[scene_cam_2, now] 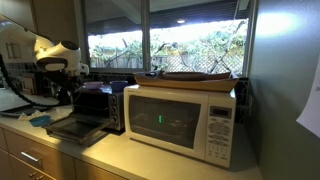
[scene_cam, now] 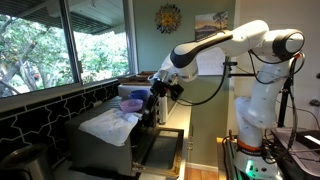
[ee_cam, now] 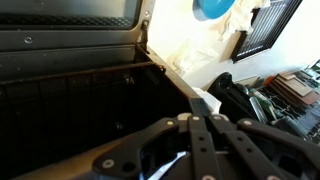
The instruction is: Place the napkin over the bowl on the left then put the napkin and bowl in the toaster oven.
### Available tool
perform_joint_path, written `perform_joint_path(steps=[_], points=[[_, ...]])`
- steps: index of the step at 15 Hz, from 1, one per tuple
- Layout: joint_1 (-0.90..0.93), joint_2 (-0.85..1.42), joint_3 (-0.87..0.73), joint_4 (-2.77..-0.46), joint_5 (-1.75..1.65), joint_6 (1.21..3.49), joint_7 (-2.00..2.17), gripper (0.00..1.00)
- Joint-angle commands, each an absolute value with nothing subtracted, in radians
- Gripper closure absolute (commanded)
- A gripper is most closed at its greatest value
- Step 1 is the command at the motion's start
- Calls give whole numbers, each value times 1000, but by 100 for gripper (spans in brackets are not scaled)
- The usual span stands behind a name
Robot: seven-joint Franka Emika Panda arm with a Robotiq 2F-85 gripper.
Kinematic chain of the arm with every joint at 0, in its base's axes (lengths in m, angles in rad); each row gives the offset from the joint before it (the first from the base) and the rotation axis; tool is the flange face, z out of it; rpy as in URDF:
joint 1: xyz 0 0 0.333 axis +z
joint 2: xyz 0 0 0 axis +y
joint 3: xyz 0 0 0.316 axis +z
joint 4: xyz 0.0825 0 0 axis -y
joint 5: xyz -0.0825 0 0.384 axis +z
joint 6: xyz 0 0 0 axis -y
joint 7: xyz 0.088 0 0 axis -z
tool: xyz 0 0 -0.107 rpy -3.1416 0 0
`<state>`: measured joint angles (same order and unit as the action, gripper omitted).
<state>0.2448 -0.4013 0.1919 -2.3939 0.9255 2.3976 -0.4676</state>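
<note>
Wrist view is taken up largely by the dark, open cavity of the toaster oven (ee_cam: 70, 110), into which the camera is pointed. The gripper (ee_cam: 195, 122) is seen at the bottom of this view, just in front of the opening. Its dark linkages are clearly seen against the oven's interior, and the fingers are pressed together, but it cannot be told whether anything is pinched. Past the oven's edge, the white napkin (ee_cam: 195, 55) is seen crumpled, and the blue bowl (ee_cam: 213, 8) is cut off by the top of the frame just beyond it. The bowl is left uncovered by the napkin.

In an exterior view, the napkin (scene_cam: 108, 125) is seen draped over the top of the toaster oven (scene_cam: 110, 150), with the bowl (scene_cam: 131, 100) just behind it near the window (scene_cam: 50, 50). The gripper (scene_cam: 158, 92) is held beside the bowl, above the lowered oven door (scene_cam: 155, 150).

In an exterior view, the toaster oven (scene_cam_2: 100, 105) is shown on the counter (scene_cam_2: 130, 162), its door (scene_cam_2: 72, 128) folded down, just beside a white microwave (scene_cam_2: 185, 120).
</note>
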Motion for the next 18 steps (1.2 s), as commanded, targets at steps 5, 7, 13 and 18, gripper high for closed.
perform_joint_path(steps=[5,7,13,18], points=[[264,-356,191,-2234,696,2312,-356,100],[271,-328,194,-2183,660,2299,-352,100],[286,-221,198,-2003,548,2223,-355,100],[285,-144,202,-1850,482,2142,-360,100]])
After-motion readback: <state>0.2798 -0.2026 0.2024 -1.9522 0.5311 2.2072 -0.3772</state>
